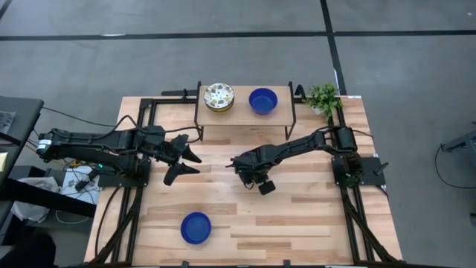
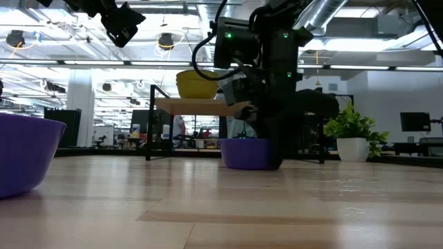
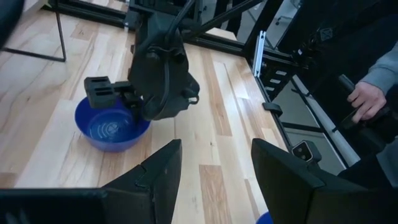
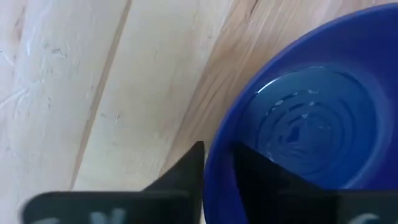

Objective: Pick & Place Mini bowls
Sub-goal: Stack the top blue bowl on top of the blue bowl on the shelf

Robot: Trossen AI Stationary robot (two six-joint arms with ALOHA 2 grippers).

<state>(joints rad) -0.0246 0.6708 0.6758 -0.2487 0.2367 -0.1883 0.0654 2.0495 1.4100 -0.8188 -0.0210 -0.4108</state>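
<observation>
My right gripper point(image 1: 248, 171) stands at the table's middle, pointing down, closing on a cobalt blue mini bowl point(image 3: 112, 129). The bowl stands on the table and is hidden under the gripper in the high view. My left gripper point(image 1: 184, 160) is open and empty, to the left of it and above the table. A second blue bowl point(image 1: 195, 228) rests on its base near the table's near edge. A stack of white floral bowls point(image 1: 219, 97) and a third blue bowl point(image 1: 262, 100) stand on a raised shelf point(image 1: 245, 113) at the far edge. My right gripper is closing on the blue bowl's rim point(image 4: 219, 163), with one finger point(image 4: 261, 180) inside the bowl and the other point(image 4: 186, 171) outside. The fingers come from above, pointing down. The bowl stands upright, its base on the table point(image 2: 246, 162).
A small green potted plant point(image 1: 323, 97) stands at the far right corner beside the shelf. Black frame rails run along the table's left and right edges. A person's hand point(image 3: 367, 99) shows beyond the table's near edge. Bare wood lies between the middle bowl and the near bowl.
</observation>
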